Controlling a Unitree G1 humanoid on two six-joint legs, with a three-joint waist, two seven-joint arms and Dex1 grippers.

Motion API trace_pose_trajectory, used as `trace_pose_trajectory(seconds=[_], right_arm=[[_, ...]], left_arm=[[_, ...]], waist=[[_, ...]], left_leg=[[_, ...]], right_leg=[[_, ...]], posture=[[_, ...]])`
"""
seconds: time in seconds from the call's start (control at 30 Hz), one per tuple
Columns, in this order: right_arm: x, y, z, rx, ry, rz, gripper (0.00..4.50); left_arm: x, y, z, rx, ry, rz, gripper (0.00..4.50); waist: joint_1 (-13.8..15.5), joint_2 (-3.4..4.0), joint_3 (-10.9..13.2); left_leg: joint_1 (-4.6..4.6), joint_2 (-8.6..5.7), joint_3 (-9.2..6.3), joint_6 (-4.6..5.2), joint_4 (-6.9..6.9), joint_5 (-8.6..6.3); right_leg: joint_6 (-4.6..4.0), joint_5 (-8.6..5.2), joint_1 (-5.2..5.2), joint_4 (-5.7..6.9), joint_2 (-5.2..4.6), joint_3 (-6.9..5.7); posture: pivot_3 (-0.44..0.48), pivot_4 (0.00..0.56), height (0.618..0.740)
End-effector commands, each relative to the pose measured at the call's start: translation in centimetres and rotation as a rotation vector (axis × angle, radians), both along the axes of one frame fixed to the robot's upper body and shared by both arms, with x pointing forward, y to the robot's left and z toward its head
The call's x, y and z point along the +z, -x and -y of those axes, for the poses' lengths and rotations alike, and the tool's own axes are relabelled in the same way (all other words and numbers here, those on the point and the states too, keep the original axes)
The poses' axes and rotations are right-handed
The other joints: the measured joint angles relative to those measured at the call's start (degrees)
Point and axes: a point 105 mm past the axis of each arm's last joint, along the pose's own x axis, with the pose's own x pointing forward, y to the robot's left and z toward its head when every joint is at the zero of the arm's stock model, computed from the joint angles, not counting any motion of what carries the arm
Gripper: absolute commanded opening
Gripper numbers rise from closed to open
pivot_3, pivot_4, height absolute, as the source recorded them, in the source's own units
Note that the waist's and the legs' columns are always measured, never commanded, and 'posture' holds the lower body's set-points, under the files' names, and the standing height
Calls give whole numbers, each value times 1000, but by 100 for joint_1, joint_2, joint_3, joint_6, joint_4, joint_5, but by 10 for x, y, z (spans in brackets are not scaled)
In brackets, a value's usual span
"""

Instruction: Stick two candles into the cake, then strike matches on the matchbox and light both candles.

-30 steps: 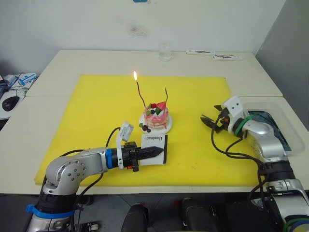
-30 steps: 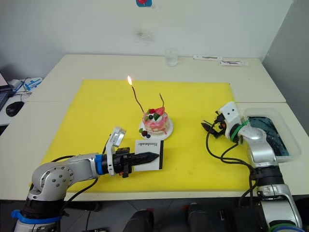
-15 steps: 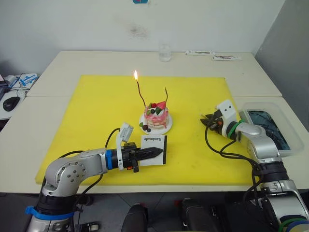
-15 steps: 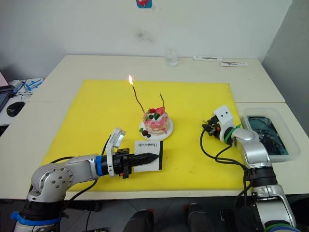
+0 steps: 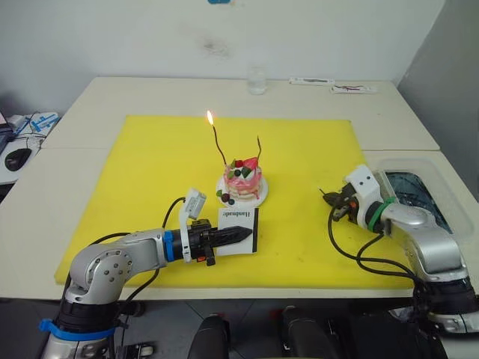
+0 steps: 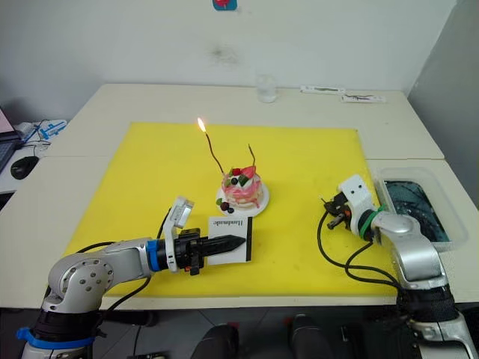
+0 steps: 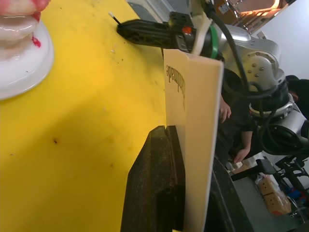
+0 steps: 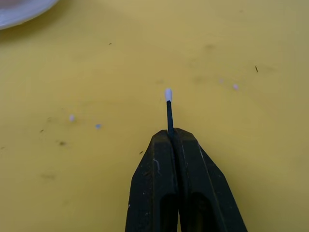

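The pink-and-white cake (image 5: 242, 180) stands on its white plate (image 5: 257, 200) in the middle of the yellow mat. Two thin wavy candles rise from it. The left candle (image 5: 218, 146) burns with a small flame and the right candle (image 5: 259, 146) is unlit. My left gripper (image 5: 245, 235) is shut on the white matchbox (image 5: 239, 222), holding it on edge just in front of the cake. My right gripper (image 8: 174, 133) is shut on a dark match (image 8: 169, 112) with a white tip, low over the mat to the right of the cake. In the left wrist view the matchbox (image 7: 195, 121) is clamped upright.
A yellow mat (image 5: 150, 172) covers the table's middle. A clear tray (image 5: 408, 191) with dark contents lies at the right edge. A glass (image 5: 256, 80) and small flat items (image 5: 352, 89) stand at the back. A mouse (image 5: 16, 158) and cables lie far left.
My right gripper has gone from open to shut on the match and drawn slightly back toward the near right. The left arm and matchbox have not moved.
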Motion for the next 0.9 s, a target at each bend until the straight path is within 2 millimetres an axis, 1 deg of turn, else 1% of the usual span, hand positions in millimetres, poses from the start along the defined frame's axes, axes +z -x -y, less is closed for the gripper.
trace_pose_trajectory(seconds=[0.03,0.13,0.23,0.4,0.5,0.57,0.7,0.77,0.9], right_arm=[[21,24,1,9,-9,12,54],[19,40,2,-12,-6,-32,54],[11,48,-1,-52,-41,-63,54],[-1,49,-11,-83,-65,-63,54],[-5,49,-14,-90,-66,-42,678],[-5,50,-16,-74,-72,-30,1335],[-2,55,-19,-25,-77,29,2786],[0,57,-20,-5,-104,61,2786],[-4,57,-17,-11,-121,138,2786]], left_arm=[[8,2,3,-20,9,37,0],[6,4,3,-29,9,28,0],[5,4,4,-35,10,23,0],[5,4,6,-43,9,21,0],[5,4,5,-44,5,20,0],[4,4,5,-43,3,19,0],[4,5,4,-43,0,17,0],[4,5,3,-44,-1,16,0],[4,5,3,-47,-2,15,0]], waist=[[3,0,0],[4,0,0],[-9,-2,-1],[-14,-2,-1],[-16,-2,-1],[-16,-1,-1],[-17,-2,-1],[-16,-2,-1],[-23,-2,-1]], left_leg=[[0,0,0,0,0,0],[2,0,1,0,3,0],[8,0,2,0,4,0],[8,0,5,0,5,1],[4,0,4,0,4,1],[2,0,4,0,2,0],[1,0,4,0,1,0],[1,0,4,0,1,0],[5,1,3,0,2,0]], right_leg=[[-7,-4,-1,0,0,0],[-17,-10,1,0,0,3],[-19,-11,2,0,1,3],[-19,-11,2,-1,1,7],[-20,-11,1,-3,1,5],[-23,-13,-1,-4,1,5],[-25,-14,0,-6,1,4],[-24,-14,0,-6,1,4],[-24,-14,2,-6,1,3]], posture=[[0,150,740],[0,150,740],[0,150,740],[0,150,740],[0,150,740],[0,150,740],[0,150,740],[0,150,740],[0,150,740]])
